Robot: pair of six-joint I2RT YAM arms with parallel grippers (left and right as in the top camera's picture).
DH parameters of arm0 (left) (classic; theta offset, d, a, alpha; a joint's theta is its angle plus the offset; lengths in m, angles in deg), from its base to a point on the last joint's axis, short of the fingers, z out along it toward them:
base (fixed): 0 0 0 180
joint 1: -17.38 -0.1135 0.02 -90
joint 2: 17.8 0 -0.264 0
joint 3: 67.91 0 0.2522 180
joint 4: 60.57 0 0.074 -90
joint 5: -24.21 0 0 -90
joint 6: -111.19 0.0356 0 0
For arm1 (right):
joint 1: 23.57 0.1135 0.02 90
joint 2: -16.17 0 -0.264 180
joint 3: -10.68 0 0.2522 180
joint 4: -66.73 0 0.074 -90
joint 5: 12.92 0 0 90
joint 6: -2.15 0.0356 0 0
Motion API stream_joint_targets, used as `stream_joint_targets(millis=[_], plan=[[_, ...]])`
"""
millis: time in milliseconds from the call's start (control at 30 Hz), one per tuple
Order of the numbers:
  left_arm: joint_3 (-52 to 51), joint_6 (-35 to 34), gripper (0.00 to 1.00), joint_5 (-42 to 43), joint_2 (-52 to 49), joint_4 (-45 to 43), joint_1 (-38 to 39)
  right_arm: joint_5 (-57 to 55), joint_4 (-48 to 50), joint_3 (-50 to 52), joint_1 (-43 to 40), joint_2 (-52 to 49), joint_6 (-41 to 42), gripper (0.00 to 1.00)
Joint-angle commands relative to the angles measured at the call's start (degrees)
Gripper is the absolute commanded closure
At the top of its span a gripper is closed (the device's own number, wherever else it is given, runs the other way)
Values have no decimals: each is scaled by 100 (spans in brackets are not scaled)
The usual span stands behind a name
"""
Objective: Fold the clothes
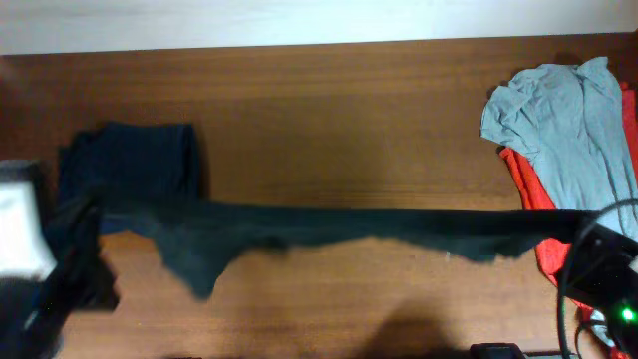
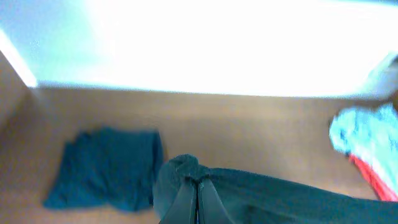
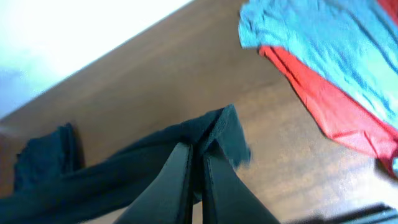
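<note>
The left gripper (image 2: 198, 190) and right gripper (image 3: 199, 155) each pinch one end of the black T-shirt (image 1: 349, 227), stretching it taut left to right above the near side of the table (image 1: 349, 110), likely to straighten it for folding.

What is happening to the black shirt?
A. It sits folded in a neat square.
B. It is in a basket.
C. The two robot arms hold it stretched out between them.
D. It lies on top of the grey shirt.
C: the black shirt runs as one long band across the table, with one end pinched in the left jaws and the other end in the right jaws.
</note>
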Motion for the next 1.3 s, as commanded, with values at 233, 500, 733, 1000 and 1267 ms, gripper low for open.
stream_joint_targets(millis=[233,500,733,1000,1267], plan=[[289,404,99,-219,-1115,-734,-9,-61,601,-44,15,-981,-94,96],[293,1014,100,1204,-3161,-2538,-9,264,2068,-46,15,-2691,-706,96],[767,1169,100,1738,-3729,-2997,-9,1001,2776,-138,15,-3233,-1340,96],[1154,1530,100,1263,-3289,-2291,-9,979,2680,-138,15,-3010,-1567,96],[1029,1530,97,774,-3412,-249,-9,938,1355,-44,15,-3112,-1572,96]])
